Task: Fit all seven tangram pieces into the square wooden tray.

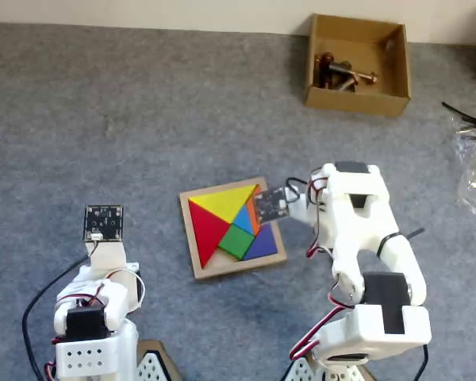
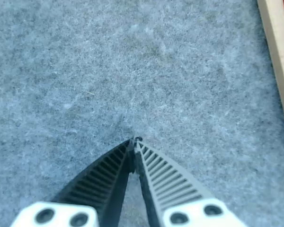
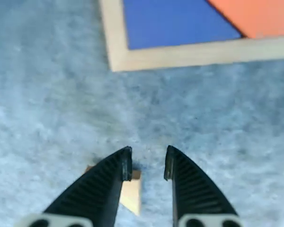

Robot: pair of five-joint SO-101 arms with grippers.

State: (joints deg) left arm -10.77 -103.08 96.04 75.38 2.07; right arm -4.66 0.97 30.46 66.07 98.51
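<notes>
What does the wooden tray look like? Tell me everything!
The wooden tray is a flat, pale square with a plain rim. It lies turned a little on the grey carpet. It is mostly filled with coloured pieces: yellow, red, green, blue and orange. The right arm hangs over one edge.

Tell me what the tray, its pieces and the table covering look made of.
Tray: apparently bare wood, with a light tan, matte rim. Pieces: probably painted wood, given their flat opaque colours. Table covering: grey felt or short carpet, judging by its fuzzy fibres.
</notes>
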